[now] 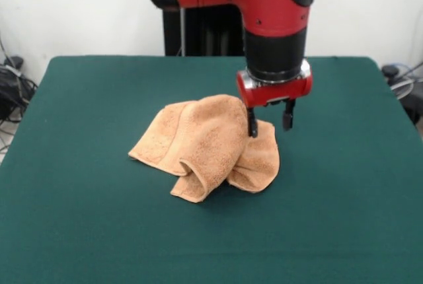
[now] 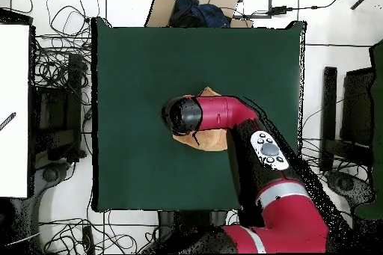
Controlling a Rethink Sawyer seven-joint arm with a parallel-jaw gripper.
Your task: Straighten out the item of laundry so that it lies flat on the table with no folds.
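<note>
**Front view: one rumpled towel, gripper poised at its far right edge**

Front view shows a single peach-orange towel (image 1: 205,145) lying bunched near the middle of the green table (image 1: 79,224). It is not flat: a thick fold rolls over its near edge, another flap hangs out at the lower right, and the middle humps up off the felt. A woven band runs along the lower left border.

One gripper (image 1: 270,120) hangs over the towel's upper right part. Its two dark fingers point straight down with a clear gap between them, so the jaws stand open and grip nothing. The left-hand finger (image 1: 252,124) sits at or against the raised cloth; whether it touches cannot be told. The other finger hangs over bare table just right of the towel.

The one red and black arm (image 1: 264,6) comes down nearly vertical, its red wrist ring just above the fingers.

From overhead, the arm (image 2: 224,114) lies across the table and hides most of the towel (image 2: 211,141), leaving only peach slivers. Cables (image 2: 56,65) clutter the floor on all sides, and a cardboard box (image 2: 196,4) sits past the far edge.
</note>
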